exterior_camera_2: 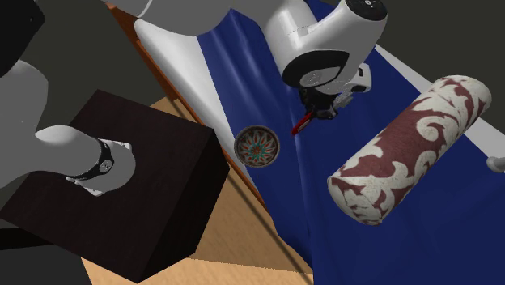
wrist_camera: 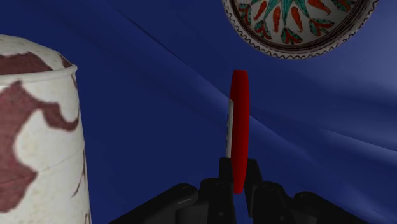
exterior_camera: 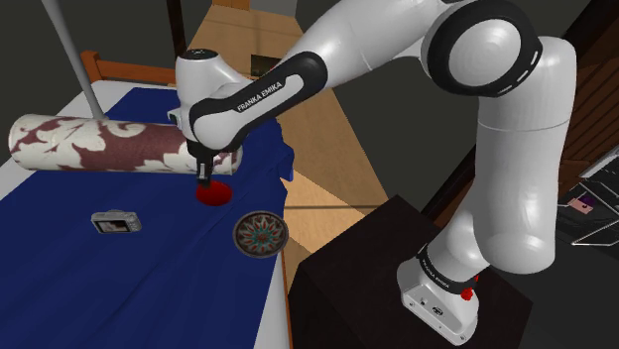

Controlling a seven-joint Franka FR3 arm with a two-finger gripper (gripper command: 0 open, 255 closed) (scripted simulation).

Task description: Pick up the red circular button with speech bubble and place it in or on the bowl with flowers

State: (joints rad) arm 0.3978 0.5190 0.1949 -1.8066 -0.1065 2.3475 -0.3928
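Note:
A thin red round button [wrist_camera: 238, 127] stands on edge, clasped between my black fingers [wrist_camera: 221, 172]. My gripper [wrist_camera: 236, 178] is shut on it. In the shoulder view the red button [exterior_camera: 213, 192] hangs under the gripper [exterior_camera: 204, 178], just above the blue cloth, next to the bolster's end. The flower-patterned bowl [exterior_camera: 260, 234] sits on the cloth toward the shoulder view's lower right of the button, near the bed's edge. The same bowl [wrist_camera: 296, 25] lies ahead of the gripper. In the second exterior view the button [exterior_camera_2: 303, 123] shows edge-on, to the right of the bowl [exterior_camera_2: 256, 146].
A white and maroon patterned bolster [exterior_camera: 109, 145] lies close beside the gripper. A small grey camera [exterior_camera: 116, 222] rests on the blue bedcover [exterior_camera: 119, 288]. The bed's wooden edge [exterior_camera: 288, 213] runs beside the bowl; the dark stand [exterior_camera: 377, 278] is at lower right.

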